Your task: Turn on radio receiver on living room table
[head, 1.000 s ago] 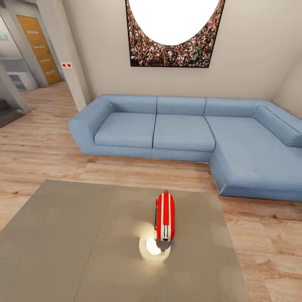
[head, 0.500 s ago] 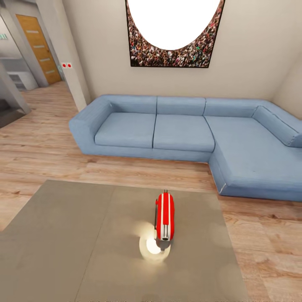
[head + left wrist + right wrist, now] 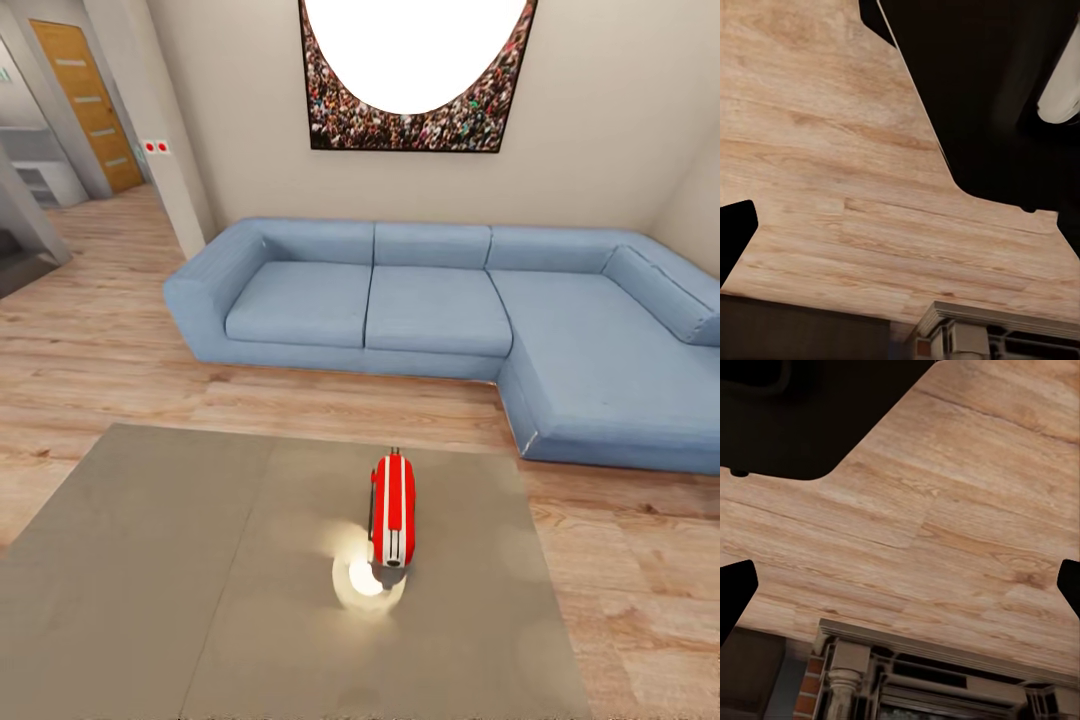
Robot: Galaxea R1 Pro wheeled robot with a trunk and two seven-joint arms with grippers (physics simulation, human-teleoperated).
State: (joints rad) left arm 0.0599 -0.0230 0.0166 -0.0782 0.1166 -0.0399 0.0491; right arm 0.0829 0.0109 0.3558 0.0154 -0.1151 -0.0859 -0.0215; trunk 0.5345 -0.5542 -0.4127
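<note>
The large low glossy grey-taupe table (image 3: 180, 560) spreads from nine o'clock across the near view. Right of its centre seam, toward one o'clock, lies the small bright red, white-striped radio receiver (image 3: 393, 508), long axis running six to twelve, white knob end nearest. That probably favours the right arm. Whether either gripper is open or holding anything cannot be told; both wrist cameras face wood plank floor (image 3: 832, 187).

Wood plank floor (image 3: 945, 540) spans most of the right wrist view. A black robot body part (image 3: 802, 412) covers one corner. Beyond the floor's far edge stands a fireplace surround (image 3: 930, 675) with moulded mantel, column and brick. Claw state cannot be determined.
</note>
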